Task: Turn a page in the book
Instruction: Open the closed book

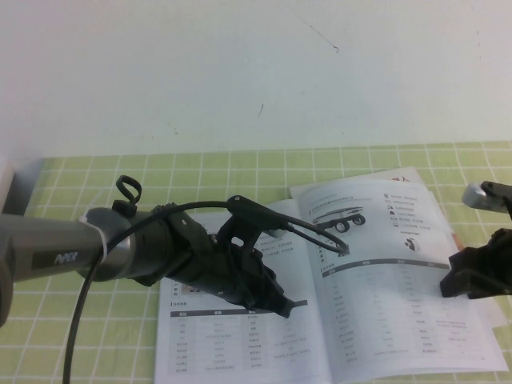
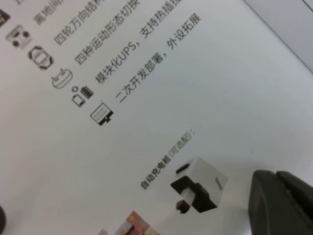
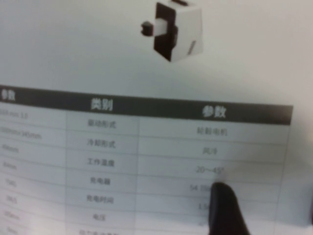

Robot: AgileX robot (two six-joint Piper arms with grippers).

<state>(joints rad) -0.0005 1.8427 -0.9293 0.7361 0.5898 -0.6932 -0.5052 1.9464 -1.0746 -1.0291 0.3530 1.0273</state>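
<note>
While the book [image 1: 320,320] lies open and flat on the green checked mat [image 1: 80,200], its spine is seen running away from the robot, so the long axis of each page points from near edge to far edge. The page [image 1: 400,288] to be turned, printed with a wheeled cart and a grey-headed table, is placed on the robot's right half of the spread. The right gripper [image 1: 472,276] is held over that page's outer edge, slightly higher than the other arm, with jaws spread wide and nothing gripped; one fingertip [image 3: 225,208] is seen just above the table. The left gripper [image 1: 276,300] is stretched over the left page near the spine; whether it is open cannot be told.
</note>
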